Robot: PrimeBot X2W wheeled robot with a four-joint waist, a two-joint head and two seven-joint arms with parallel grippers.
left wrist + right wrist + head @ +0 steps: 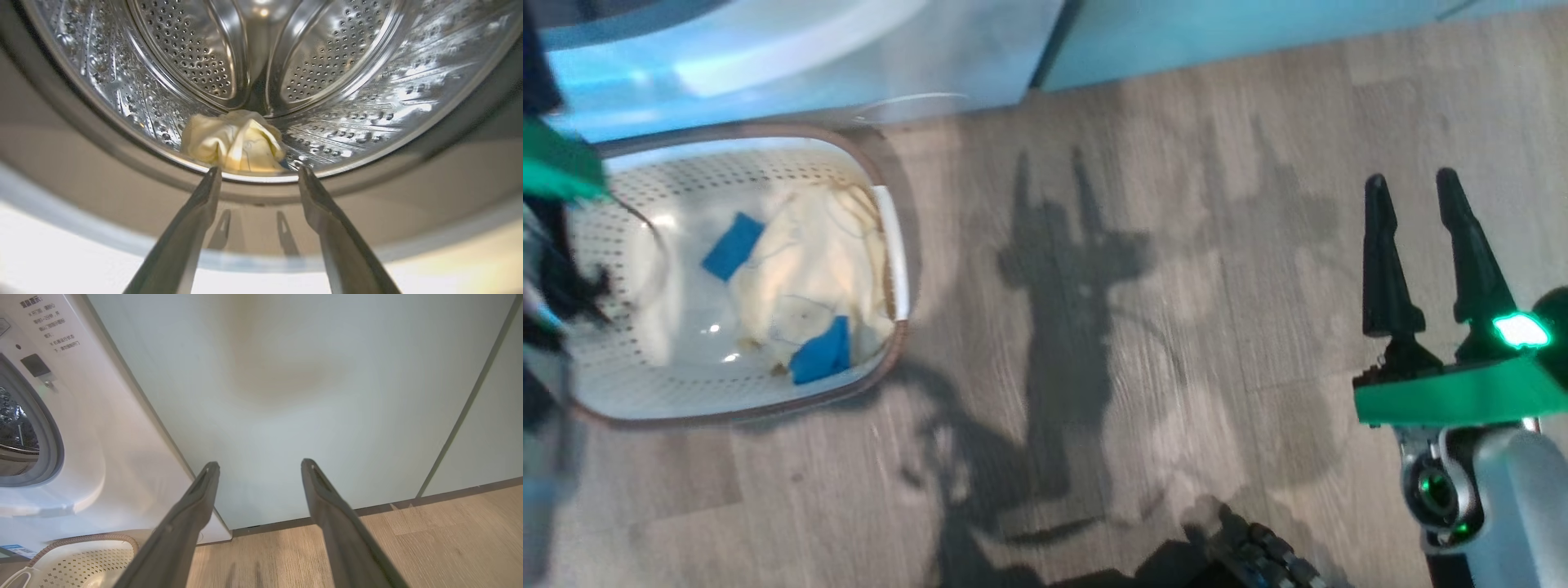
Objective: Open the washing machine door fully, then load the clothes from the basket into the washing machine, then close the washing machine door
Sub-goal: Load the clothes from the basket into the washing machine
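I am holding my left hand (259,173) at the mouth of the washing machine (102,428), its two fingers standing apart with nothing between them and pointing into the steel drum (327,61). A crumpled pale yellow piece (235,141) is lying on the drum's bottom, just behind the front lip and just beyond my fingertips, not touching them. The fingers are casting their reflection on the grey ring (253,228) below.

I am keeping my right hand (1411,178) off to the right, well apart from the machine, hanging over the wooden floor (1176,327). Its fingers are spread too and are gripping nothing. In its wrist view the right hand (259,463) is facing a pale green cabinet door (286,396) that is standing just beside the washing machine's white front.

The basket (629,392) is sitting on the floor right in front of the washing machine, at my left. The clothes (809,253) are lying loose inside it: pale yellow fabric bunched toward its right wall, one blue piece (734,245) resting near the middle and another blue piece (823,351) lying by the near rim. A white loop handle (894,245) is showing at the basket's right end. My shadow is falling across the boards between the basket and my right hand.
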